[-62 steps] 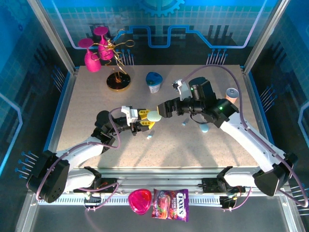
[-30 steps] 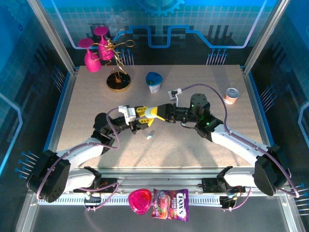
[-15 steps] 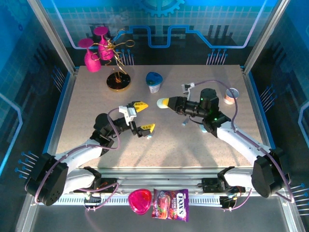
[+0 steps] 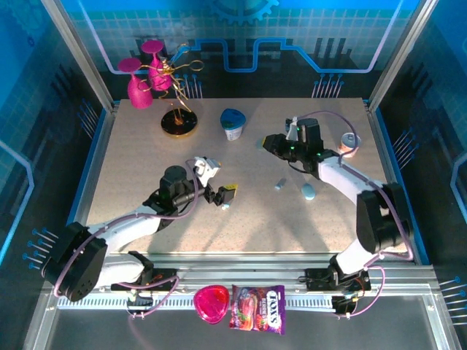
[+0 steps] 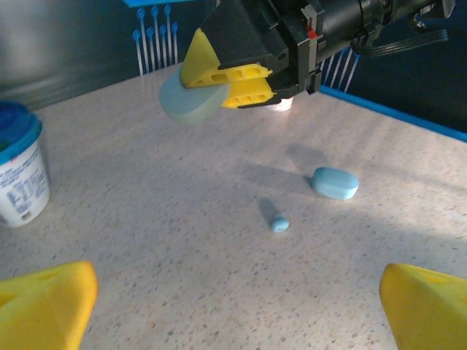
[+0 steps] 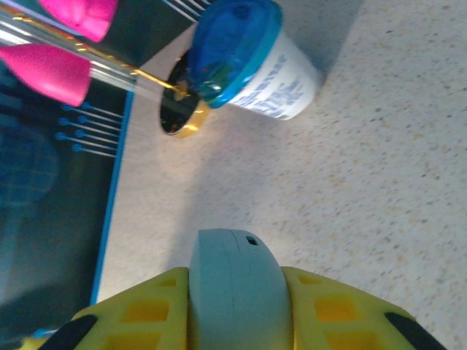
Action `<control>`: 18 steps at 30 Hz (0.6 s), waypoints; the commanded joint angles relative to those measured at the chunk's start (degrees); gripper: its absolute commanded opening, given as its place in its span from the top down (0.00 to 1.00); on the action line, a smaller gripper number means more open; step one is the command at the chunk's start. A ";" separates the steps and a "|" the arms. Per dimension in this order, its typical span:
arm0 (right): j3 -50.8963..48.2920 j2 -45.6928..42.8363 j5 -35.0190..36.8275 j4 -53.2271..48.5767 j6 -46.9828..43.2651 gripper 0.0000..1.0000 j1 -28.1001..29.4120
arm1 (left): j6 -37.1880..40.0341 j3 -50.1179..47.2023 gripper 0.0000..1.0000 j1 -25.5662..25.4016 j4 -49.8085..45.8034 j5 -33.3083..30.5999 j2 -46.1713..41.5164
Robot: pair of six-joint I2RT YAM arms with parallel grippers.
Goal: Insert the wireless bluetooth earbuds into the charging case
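Note:
My right gripper [image 4: 267, 143] is shut on the pale-blue oval charging case [image 6: 237, 290], held off the table near the back, right of the cup. In the left wrist view the case [image 5: 186, 98] sticks out from between its yellow fingers. My left gripper [image 4: 221, 191] stands wide open and holds nothing, well above the table's middle. One tiny earbud [image 4: 226, 206] lies just in front of it. Another earbud [image 4: 281, 184] [image 5: 279, 224] lies further right, beside a second pale-blue oval piece [image 4: 308, 191] [image 5: 336, 182].
A white cup with a blue lid [image 4: 233, 124] [image 6: 252, 62] stands at the back, with a gold-based stand [image 4: 179, 124] and pink vases [image 4: 142, 80] to its left. A small can [image 4: 351, 144] sits at the right edge. A candy bag [image 4: 257, 319] lies below the table's front rail.
A second ago both grippers met at the case in the table's middle. My left gripper has opened and drawn back; the right one has carried the case towards the back right.

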 commanded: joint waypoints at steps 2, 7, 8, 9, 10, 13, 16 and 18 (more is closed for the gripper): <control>6.29 7.46 3.93 -2.71 -3.54 0.77 -0.30 | -0.40 2.21 0.00 -0.60 -1.20 -4.44 1.50; 12.58 16.72 5.25 -4.00 -4.01 0.77 -0.35 | -1.49 2.97 0.01 -0.71 -0.11 -4.81 2.51; 13.79 18.39 4.94 -4.25 -3.88 0.77 -0.35 | -1.65 3.12 0.01 -0.67 0.26 -4.74 2.69; 14.68 19.56 4.31 -4.41 -3.84 0.76 -0.41 | -1.80 3.17 0.01 -0.64 0.43 -4.71 2.77; 15.61 20.77 3.69 -4.54 -3.91 0.74 -0.32 | -1.87 3.24 0.01 -0.76 0.38 -4.78 2.79; 17.58 23.61 4.13 -5.66 -4.35 0.74 -0.23 | -2.20 3.24 0.01 -0.80 -0.02 -4.81 2.75; 18.57 25.12 5.08 -6.82 -5.23 0.74 -0.25 | -2.43 3.11 0.01 -0.77 -0.26 -4.72 2.74; 19.09 25.65 5.86 -7.97 -6.07 0.73 -0.25 | -2.59 3.06 0.01 -0.74 -0.27 -4.66 2.61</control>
